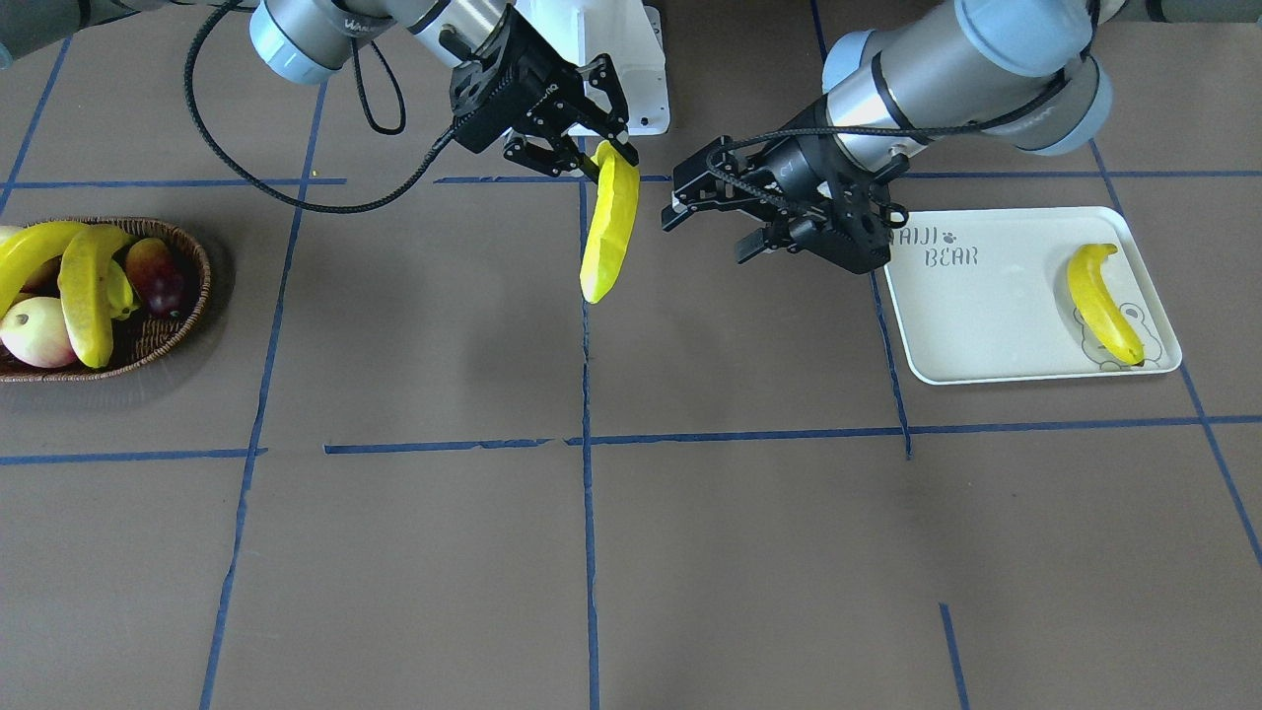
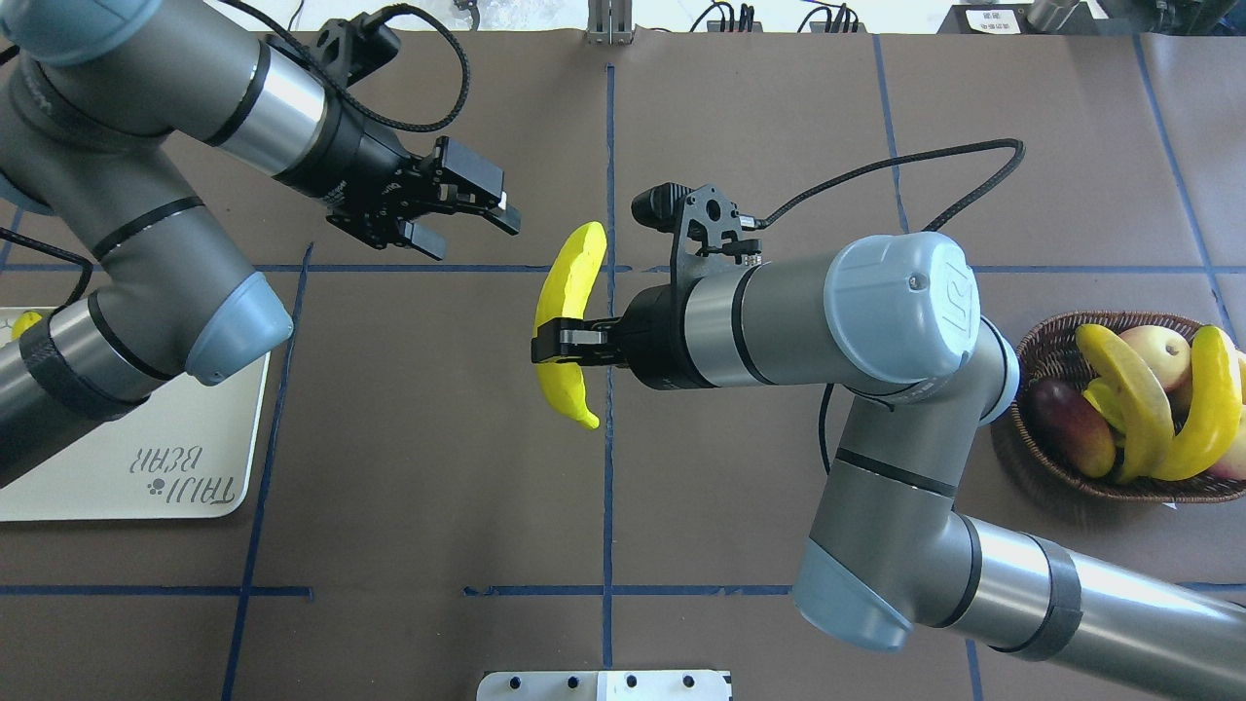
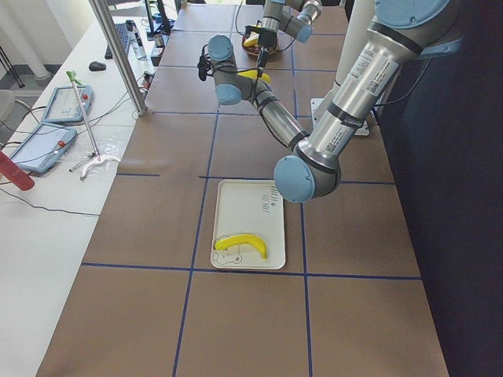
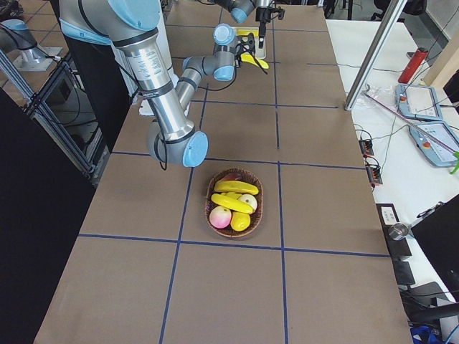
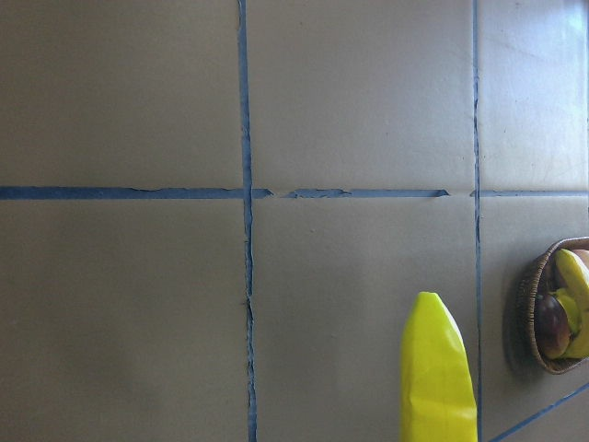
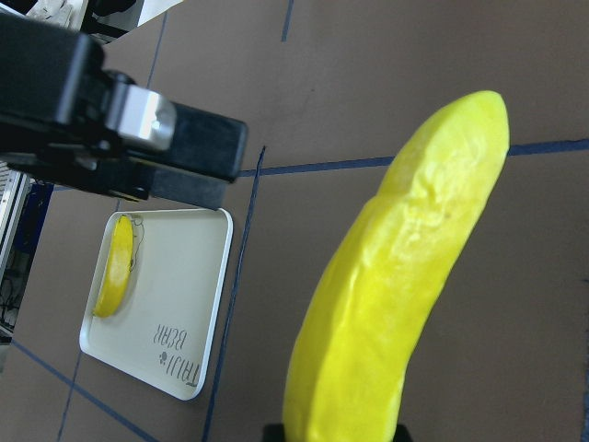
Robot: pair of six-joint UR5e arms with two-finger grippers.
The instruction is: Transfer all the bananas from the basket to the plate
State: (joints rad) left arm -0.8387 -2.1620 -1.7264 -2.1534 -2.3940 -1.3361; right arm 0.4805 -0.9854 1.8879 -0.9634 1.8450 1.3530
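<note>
Right gripper (image 2: 563, 346) first: its jaws are clamped on a long curved bright yellow glossy banana (image 2: 570, 282). They pinch it nearer the end that points back toward the robot, and the fruit is held clear of the brown table surface (image 1: 414, 552). It sits over the middle of the table, right along a blue tape line (image 1: 588, 513).

Across from it is the left gripper (image 2: 477, 239), jaws spread wide with nothing between them. It is near the banana's far tip, facing it but not touching.

Out on the robot's left lies the flat cream-white rectangular tray (image 1: 986, 325), printed with "BEAR" lettering. A second yellow banana (image 1: 1104, 301) already lies on it, at the end away from the lettering and across the bear-face outline. From overhead, the left arm hides much of that tray.

Over at the robot's right end of the table sits the shallow dark brown woven wicker basket (image 1: 197, 291). Two more yellow bananas (image 1: 84, 296) lie in it, draped across other fruit. A pale pink-and-cream apple (image 1: 37, 333) is on one side and a dark red fruit (image 1: 160, 281) is against the rim.
</note>
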